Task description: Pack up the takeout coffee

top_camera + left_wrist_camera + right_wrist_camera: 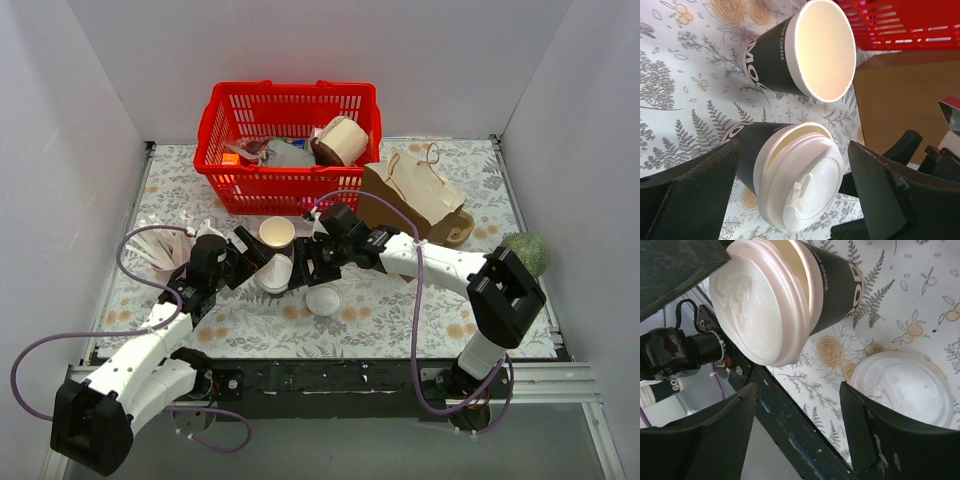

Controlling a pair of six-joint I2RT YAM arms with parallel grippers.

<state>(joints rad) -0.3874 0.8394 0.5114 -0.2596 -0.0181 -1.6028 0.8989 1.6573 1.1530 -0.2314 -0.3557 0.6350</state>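
The takeout coffee (274, 274) stands on the floral cloth, a dark cup with a white lid sitting askew, so a strip of cream inside shows (790, 185). My left gripper (792, 145) is open and straddles it, one finger close on each side. My right gripper (797, 387) is open and empty, just right of the cup (790, 295), well above the cloth and back from the table's front edge. In the top view the left gripper (252, 264) and the right gripper (304, 266) flank the cup.
A matching lidless cup (277, 233) stands just behind it (822, 50). A loose white lid (323, 300) lies to the front right (905, 390). A red basket (290, 92) with items, a brown paper bag (420, 195), and a green round thing (528, 252) are further off.
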